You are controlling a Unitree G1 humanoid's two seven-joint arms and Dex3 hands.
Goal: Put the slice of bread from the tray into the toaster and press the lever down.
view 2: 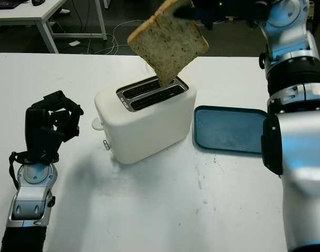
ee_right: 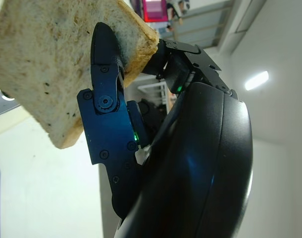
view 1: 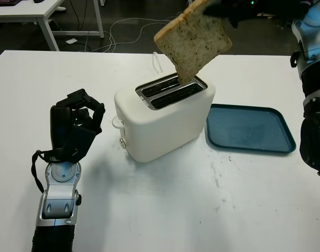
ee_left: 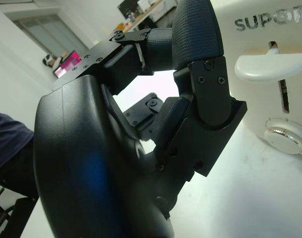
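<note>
Nearest, at the bottom left, the black left hand [view 1: 76, 126] is seen just above the white worktop [view 1: 165, 210], on its silver and grey arm. Its fingers [ee_left: 200, 74] are curled in on themselves and nothing is held in them. The hand is placed beside the toaster, near but apart from it.

A little farther in, the white, rounded plastic toaster [view 1: 165, 118] is stood on the worktop, turned at a slant. Two long dark slots [view 1: 171, 92] are seen in its top. On the end that faces the left hand, a white lever [ee_left: 270, 62] is seen up in its slit, and a shiny round silver knob [ee_left: 284, 139] is placed under it.

Just beside the toaster, on the right, a flat dark blue plastic tray [view 1: 249, 128] with rounded corners is laid on the worktop. A few crumbs are seen on it.

Higher up and farther back, the brown slice of bread [view 1: 194, 42] with dark specks is held in the air over the toaster. It is tilted, and its lowest corner is pointed down at the far slot; whether the slot is touched cannot be told. The slice is gripped at its top edge by the fingers [ee_right: 106, 99] of the black right hand [view 2: 223, 9], which is reached in from the right

Far behind, the dark floor [view 1: 128, 26] with white cables is seen
</note>
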